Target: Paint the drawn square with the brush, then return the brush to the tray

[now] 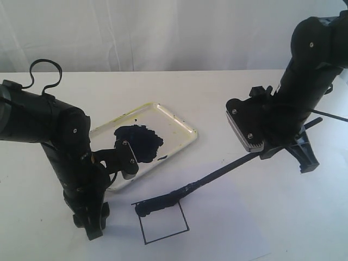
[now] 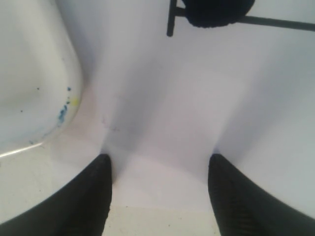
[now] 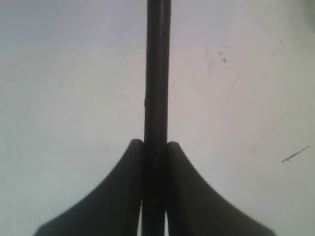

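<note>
The right pincer point(image 3: 155, 145) gripped the thin black brush point(image 1: 217, 174), tip seemingly touching the partly painted drawn square point(image 1: 166, 224); left pincer point(image 2: 157, 162) gaped wide.

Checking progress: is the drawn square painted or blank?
Partly painted: the drawn square is black along the top and white below; the brush tip lies at its top right corner.

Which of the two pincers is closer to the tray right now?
Left. The left pincer hangs open right beside a corner of the tray. The right pincer is well off to the tray's right in the exterior view, shut on the brush.
</note>
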`<act>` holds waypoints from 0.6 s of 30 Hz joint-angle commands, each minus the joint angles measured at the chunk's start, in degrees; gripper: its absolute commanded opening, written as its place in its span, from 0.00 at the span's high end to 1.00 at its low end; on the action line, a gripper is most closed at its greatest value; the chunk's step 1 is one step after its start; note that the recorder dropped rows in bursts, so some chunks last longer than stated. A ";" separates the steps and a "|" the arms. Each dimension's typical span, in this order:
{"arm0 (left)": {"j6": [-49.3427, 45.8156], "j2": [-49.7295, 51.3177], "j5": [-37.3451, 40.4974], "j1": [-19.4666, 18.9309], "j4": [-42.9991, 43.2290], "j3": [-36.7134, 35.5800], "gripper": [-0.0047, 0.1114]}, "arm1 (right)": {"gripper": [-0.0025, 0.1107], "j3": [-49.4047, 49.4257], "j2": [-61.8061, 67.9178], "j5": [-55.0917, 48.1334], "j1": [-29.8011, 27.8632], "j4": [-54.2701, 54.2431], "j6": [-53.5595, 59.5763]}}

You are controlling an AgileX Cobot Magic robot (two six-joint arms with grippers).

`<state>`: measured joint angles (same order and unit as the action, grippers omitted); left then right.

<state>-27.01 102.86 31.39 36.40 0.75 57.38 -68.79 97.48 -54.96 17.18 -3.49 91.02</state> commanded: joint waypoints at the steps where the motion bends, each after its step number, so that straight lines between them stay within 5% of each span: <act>1: 0.05 0.56 0.08 0.31 -0.75 -0.75 0.43 | 0.98 0.21 -1.22 -0.74 -0.03 0.69 -0.21; 18: 0.05 0.56 0.08 0.31 -0.75 -0.75 0.43 | 0.98 0.21 -4.58 -0.87 -0.03 -2.41 1.24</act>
<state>-27.01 102.86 31.39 36.40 0.75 57.38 -68.79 95.09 -55.24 17.18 -4.03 91.02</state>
